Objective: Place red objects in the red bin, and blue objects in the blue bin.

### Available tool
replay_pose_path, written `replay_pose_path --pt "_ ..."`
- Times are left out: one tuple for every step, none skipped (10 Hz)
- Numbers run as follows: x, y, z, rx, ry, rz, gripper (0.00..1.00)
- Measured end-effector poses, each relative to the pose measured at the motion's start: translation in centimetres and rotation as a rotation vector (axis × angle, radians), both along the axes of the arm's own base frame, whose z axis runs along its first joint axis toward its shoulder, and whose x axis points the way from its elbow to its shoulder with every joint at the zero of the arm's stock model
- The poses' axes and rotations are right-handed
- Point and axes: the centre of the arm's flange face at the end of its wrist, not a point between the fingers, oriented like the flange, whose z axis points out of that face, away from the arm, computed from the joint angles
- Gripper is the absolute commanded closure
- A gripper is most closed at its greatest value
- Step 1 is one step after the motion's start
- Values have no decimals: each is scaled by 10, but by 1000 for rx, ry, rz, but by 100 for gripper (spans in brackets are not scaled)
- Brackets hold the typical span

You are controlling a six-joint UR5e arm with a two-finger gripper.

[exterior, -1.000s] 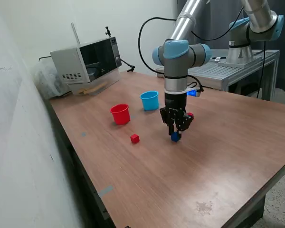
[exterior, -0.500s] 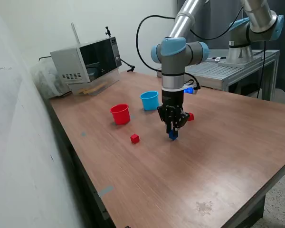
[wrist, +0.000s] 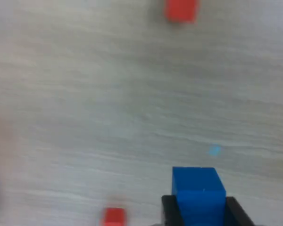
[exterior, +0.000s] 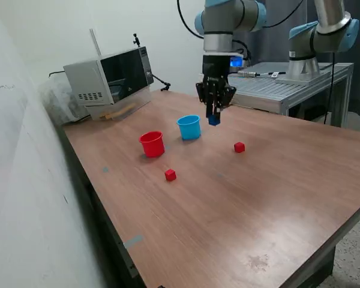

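Observation:
My gripper is shut on a dark blue cube and holds it in the air, above the table and just to the exterior view's right of the light blue cup. The wrist view shows the blue cube between the black fingers. The red cup stands to the exterior view's left of the blue cup. One red cube lies in front of the red cup; another red cube lies further right. Both red cubes show in the wrist view. I see no second blue cube.
A microwave sits at the table's back left corner with cables beside it. A second robot arm stands on a metal bench behind the table. A white wall runs along the left.
My gripper has lifted the blue cube off the table and carried it up and back, from near the table's middle to beside the blue cup.

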Motion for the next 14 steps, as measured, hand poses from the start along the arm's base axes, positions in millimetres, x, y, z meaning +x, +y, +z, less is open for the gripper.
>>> replay_pose_path --pt "14 37 7 0 -16 -55 100" --pt "24 78 6 0 -37 -119 100" --pt "32 117 0 -1 -59 -180 100" --pt "38 149 -6 -3 -75 -228 100" --pt "41 173 -10 -6 -86 -262 100" --pt "43 190 -13 -9 -92 -285 100" --pt "44 202 -17 -11 -99 -303 100" --pt "43 210 -24 -12 -109 -312 100" --pt "42 214 -31 -14 -120 -318 100" --pt "41 216 -38 -15 -130 -321 0" --pt "41 218 -41 -16 -135 -322 0" --pt "41 218 -43 -16 -138 -323 0" --pt "41 218 -45 -17 -139 -323 0" --pt "41 218 -45 -17 -140 -323 0"
